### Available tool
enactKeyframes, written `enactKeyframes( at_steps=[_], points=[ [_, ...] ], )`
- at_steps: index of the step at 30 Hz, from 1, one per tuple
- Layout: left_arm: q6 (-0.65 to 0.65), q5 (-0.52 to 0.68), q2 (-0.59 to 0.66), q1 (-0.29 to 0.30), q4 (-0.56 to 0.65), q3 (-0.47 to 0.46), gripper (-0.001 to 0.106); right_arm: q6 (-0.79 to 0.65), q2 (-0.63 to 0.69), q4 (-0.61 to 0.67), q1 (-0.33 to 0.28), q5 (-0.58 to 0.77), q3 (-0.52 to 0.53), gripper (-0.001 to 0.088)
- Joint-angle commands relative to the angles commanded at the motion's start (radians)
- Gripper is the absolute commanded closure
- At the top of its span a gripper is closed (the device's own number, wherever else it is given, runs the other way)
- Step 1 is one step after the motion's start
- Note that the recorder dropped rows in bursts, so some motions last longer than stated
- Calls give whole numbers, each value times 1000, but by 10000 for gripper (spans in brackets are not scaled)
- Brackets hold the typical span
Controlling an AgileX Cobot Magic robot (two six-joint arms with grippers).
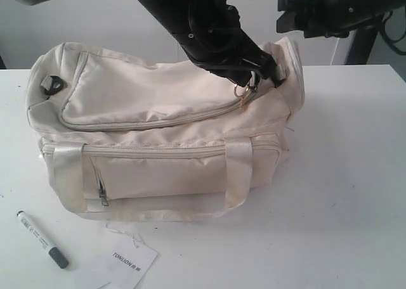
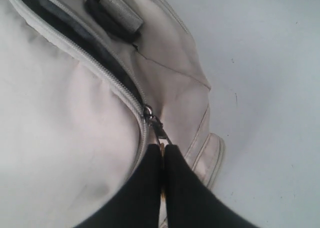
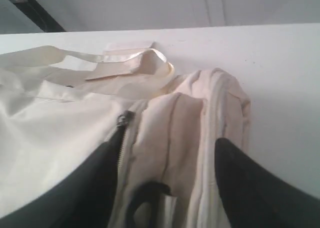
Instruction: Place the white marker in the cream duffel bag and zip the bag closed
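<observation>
The cream duffel bag (image 1: 158, 175) lies on the white table with its top flap zipper partly open, and dark lining (image 2: 75, 35) shows in the gap. My left gripper (image 2: 163, 147) is shut on the zipper pull (image 2: 158, 127) at the bag's right end, where the left arm reaches across (image 1: 254, 70). The white marker (image 1: 42, 239) lies on the table in front of the bag's left corner, far from both grippers. My right gripper (image 3: 170, 138) is open over the bag's right end (image 3: 180, 123), holding nothing. In the exterior view it hangs above the bag at the upper right (image 1: 288, 13).
A white paper TONLION tag (image 1: 124, 263) lies on a string in front of the bag, right of the marker. A black strap ring (image 3: 145, 198) sits below my right fingers. Another ring (image 1: 52, 83) is on the bag's left end. The satin handles (image 1: 238, 175) hang down the front.
</observation>
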Motion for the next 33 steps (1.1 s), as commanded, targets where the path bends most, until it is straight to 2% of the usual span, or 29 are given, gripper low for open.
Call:
enactKeyframes(
  at_steps=[6,8,11,21,29,33],
  points=[
    [0,0,0,0,0,0,1053,0,29,97,0,66,0,316],
    [0,0,0,0,0,0,1053,-4,29,111,8,59,0,280],
    [0,0,0,0,0,0,1053,-4,29,111,26,58,0,238],
    [-20,0,0,0,0,0,1053,-2,69,87,77,7,0,240],
    [-20,0,0,0,0,0,1053,-2,113,77,78,-18,0,303],
    [-20,0,0,0,0,0,1053,0,117,81,78,-39,0,440]
  ],
)
